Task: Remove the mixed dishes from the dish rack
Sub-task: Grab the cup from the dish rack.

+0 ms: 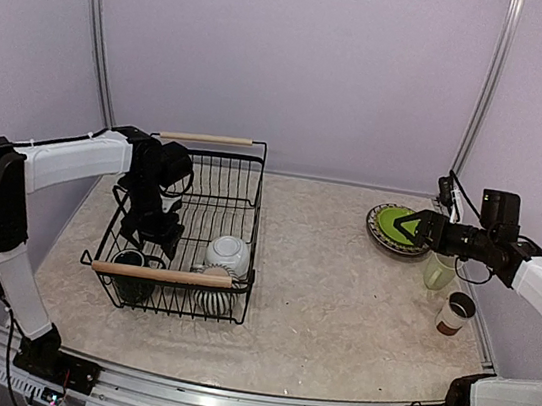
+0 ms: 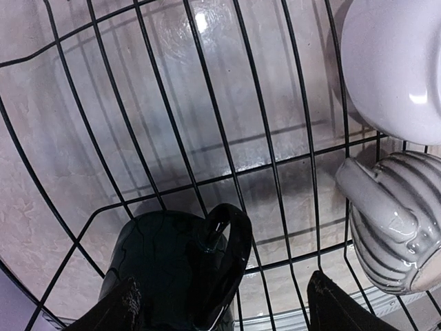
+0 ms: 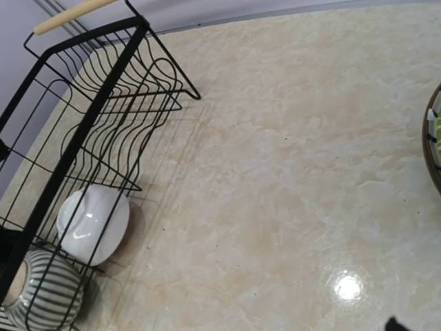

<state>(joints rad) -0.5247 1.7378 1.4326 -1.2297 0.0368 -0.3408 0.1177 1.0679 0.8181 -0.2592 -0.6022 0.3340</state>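
Note:
The dish rack (image 1: 252,195) stands at the left, a black wire basket with wooden handles. Inside lie a dark teal mug (image 2: 158,269), a white bowl (image 2: 393,69) and a striped mug (image 2: 400,227). My left gripper (image 1: 152,222) reaches down into the rack. Its jaws stand open astride the teal mug's handle (image 2: 231,241), and the left fingertip (image 2: 127,296) is still above the mug's body. At the right, a lime-green plate (image 1: 394,225) rests on a darker striped plate (image 1: 377,238). My right gripper (image 1: 417,229) hovers open and empty over that plate's edge.
A pale green mug (image 1: 438,272) and a small cup (image 1: 455,313) stand on the table near the right arm. In the right wrist view the rack (image 3: 76,145) holds the bowl (image 3: 93,224) and striped mug (image 3: 45,293). Purple walls enclose the table.

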